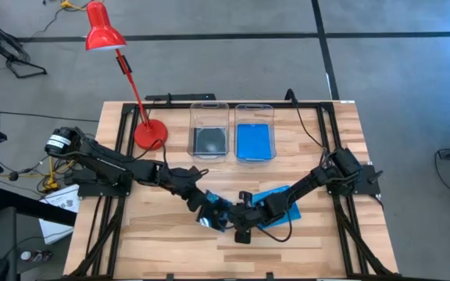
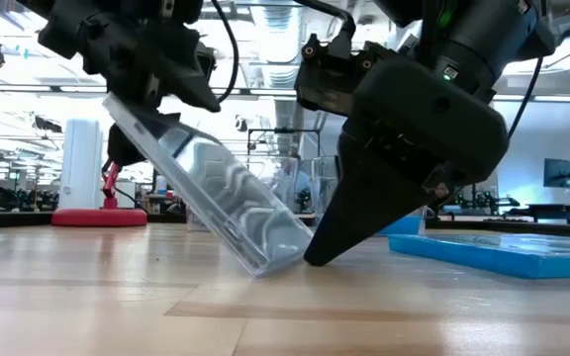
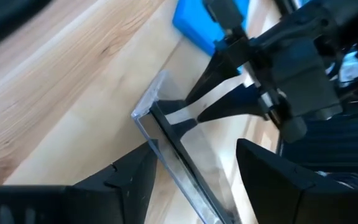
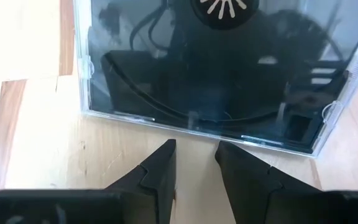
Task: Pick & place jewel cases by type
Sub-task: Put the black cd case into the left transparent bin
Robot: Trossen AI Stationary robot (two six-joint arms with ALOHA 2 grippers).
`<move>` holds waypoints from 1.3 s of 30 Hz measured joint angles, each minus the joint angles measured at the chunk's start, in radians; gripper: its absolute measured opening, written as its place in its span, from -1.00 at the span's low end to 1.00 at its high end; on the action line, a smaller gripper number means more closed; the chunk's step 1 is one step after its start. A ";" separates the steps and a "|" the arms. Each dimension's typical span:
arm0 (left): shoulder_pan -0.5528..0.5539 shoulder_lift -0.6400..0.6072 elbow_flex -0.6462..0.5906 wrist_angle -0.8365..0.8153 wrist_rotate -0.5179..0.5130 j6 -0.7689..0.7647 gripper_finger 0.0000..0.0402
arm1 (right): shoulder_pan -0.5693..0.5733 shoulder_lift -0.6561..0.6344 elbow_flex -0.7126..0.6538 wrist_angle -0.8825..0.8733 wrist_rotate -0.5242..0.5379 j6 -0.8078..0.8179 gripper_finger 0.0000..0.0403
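Low view shows the clear case (image 2: 228, 213) tilted, its lower edge on the table (image 2: 87, 297), bare wood in front. The left gripper's fingers are open around its upper part; the right gripper (image 4: 194, 163), fingers nearly together, touches its lower edge. One blue case (image 2: 508, 252) lies beside; two bins (image 1: 209, 130) hold one case each.

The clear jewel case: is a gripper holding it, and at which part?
No, the left gripper's fingers are open around the upper part of the clear jewel case, which is tilted, lower edge on the table. The right gripper is not gripping it.
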 joint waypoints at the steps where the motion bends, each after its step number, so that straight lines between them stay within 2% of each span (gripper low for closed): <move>1: 0.000 0.000 0.000 -0.008 0.000 0.000 0.07 | 0.000 0.000 0.000 0.002 0.001 0.000 -0.41; 17: 0.000 -0.001 0.002 -0.049 -0.023 0.015 -0.38 | -0.001 0.001 0.000 0.007 0.006 0.000 -0.41; 39: 0.001 -0.002 0.002 -0.048 -0.043 0.061 -0.61 | 0.005 0.001 0.001 -0.003 0.010 0.017 -0.41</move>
